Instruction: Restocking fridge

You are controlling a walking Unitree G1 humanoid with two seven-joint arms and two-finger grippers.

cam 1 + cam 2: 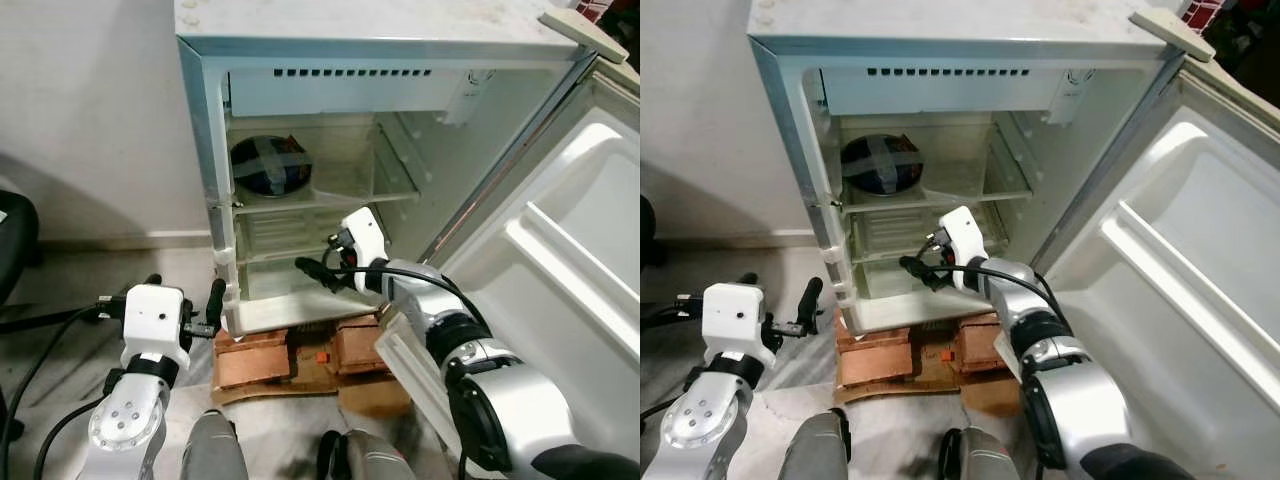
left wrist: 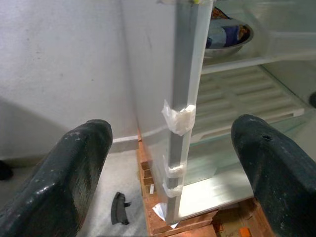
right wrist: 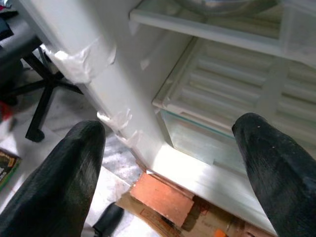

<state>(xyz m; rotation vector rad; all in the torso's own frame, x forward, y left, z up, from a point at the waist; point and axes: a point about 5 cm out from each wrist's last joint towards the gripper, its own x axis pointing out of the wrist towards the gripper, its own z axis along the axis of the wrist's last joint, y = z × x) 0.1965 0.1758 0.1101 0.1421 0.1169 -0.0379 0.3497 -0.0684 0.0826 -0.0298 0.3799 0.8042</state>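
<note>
A small white fridge stands open, its door swung out to the right. A shiny metal bowl with a dark and blue packet in it rests on the upper shelf; the left wrist view catches its rim. The lower shelf and the clear drawer below it hold nothing I can see. My right gripper is open and empty, just in front of the lower compartment. My left gripper is low at the left, open and empty, facing the fridge's taped left front edge.
The fridge sits on red bricks and cardboard. A black office chair is at the far left by the white wall. A small black object lies on the floor beside the fridge. The open door blocks the right side.
</note>
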